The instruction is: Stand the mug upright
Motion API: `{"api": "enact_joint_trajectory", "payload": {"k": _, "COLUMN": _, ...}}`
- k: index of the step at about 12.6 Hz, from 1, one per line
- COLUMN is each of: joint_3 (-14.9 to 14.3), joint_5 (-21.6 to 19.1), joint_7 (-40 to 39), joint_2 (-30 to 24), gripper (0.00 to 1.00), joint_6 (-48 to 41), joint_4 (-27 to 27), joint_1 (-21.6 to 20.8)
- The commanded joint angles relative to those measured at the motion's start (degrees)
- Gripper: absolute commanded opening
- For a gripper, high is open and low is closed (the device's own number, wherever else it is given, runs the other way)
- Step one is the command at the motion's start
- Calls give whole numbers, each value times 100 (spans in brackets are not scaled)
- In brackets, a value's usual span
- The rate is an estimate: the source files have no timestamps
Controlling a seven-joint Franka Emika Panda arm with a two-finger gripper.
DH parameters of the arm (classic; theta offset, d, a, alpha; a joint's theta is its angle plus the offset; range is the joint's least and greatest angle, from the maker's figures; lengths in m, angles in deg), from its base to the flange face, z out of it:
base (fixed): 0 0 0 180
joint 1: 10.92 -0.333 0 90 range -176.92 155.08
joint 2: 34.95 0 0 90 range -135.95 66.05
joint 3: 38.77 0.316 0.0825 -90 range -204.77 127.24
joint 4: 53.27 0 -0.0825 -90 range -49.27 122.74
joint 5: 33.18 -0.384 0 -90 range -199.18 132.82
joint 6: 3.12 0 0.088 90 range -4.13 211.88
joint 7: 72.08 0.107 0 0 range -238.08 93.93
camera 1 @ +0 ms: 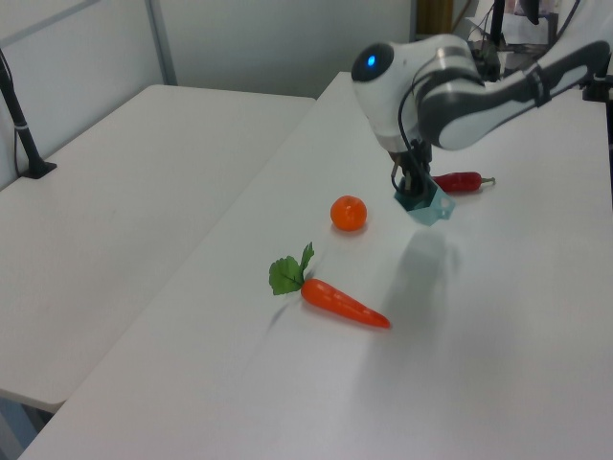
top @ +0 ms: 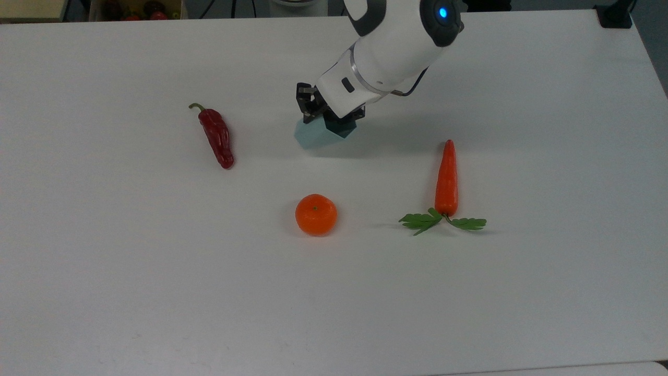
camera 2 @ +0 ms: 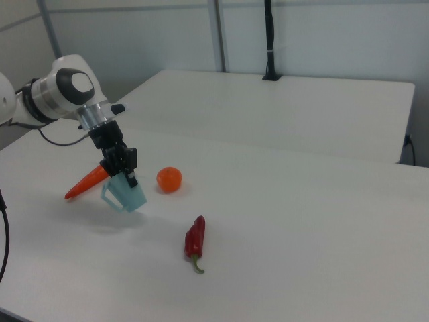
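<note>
With my gripper [camera 2: 126, 176] clamped on the rim of the mug [camera 2: 127, 194], the mug hangs tilted, clear of the table [top: 156, 271] by the look of the shadow beneath it in the right view, between the red chilli [top: 216, 136] and the carrot [top: 446, 179] in the top view, beyond the orange [top: 315, 214].

Handling, as judged:
- Small and thin-walled; probably light, and it rides easily on a one-wall pinch.
- Stiff, no visible flex at the rim.
- Smooth faceted sides look slippery; flat facets suit the pads better than edges.
- Possibly brittle if ceramic, so set down gently.

Hold: one finger inside, one outside the rim wall, away from the handle [camera 2: 106, 193].
</note>
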Motion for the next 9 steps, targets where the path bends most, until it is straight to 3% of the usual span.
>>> {"api": "enact_joint_trajectory", "payload": {"k": 1, "joint_3": 21, "joint_5": -1291, "joint_7": -1117, "joint_2": -152, "gripper": 0, "joint_6": 590, "joint_4": 36, "joint_1": 285}}
{"api": "enact_joint_trajectory", "payload": {"k": 5, "joint_3": 21, "joint_5": -1934, "joint_7": -2250, "joint_2": -99, "gripper": 3, "joint_6": 1590, "joint_4": 429, "joint_1": 514}}
{"api": "enact_joint_trajectory", "payload": {"k": 6, "joint_3": 12, "joint_5": -2170, "joint_7": -2523, "joint_2": -90, "gripper": 6, "joint_6": 1671, "joint_4": 475, "joint_1": 558}}
{"api": "enact_joint_trajectory", "payload": {"k": 8, "joint_3": 3, "joint_5": -2252, "joint_7": -2649, "joint_2": -90, "gripper": 12, "joint_6": 1672, "joint_4": 484, "joint_1": 585}}
{"api": "enact_joint_trajectory", "payload": {"k": 9, "joint_3": 3, "joint_5": -2243, "joint_7": -2658, "joint_2": -99, "gripper": 23, "joint_6": 1611, "joint_4": 467, "joint_1": 602}}
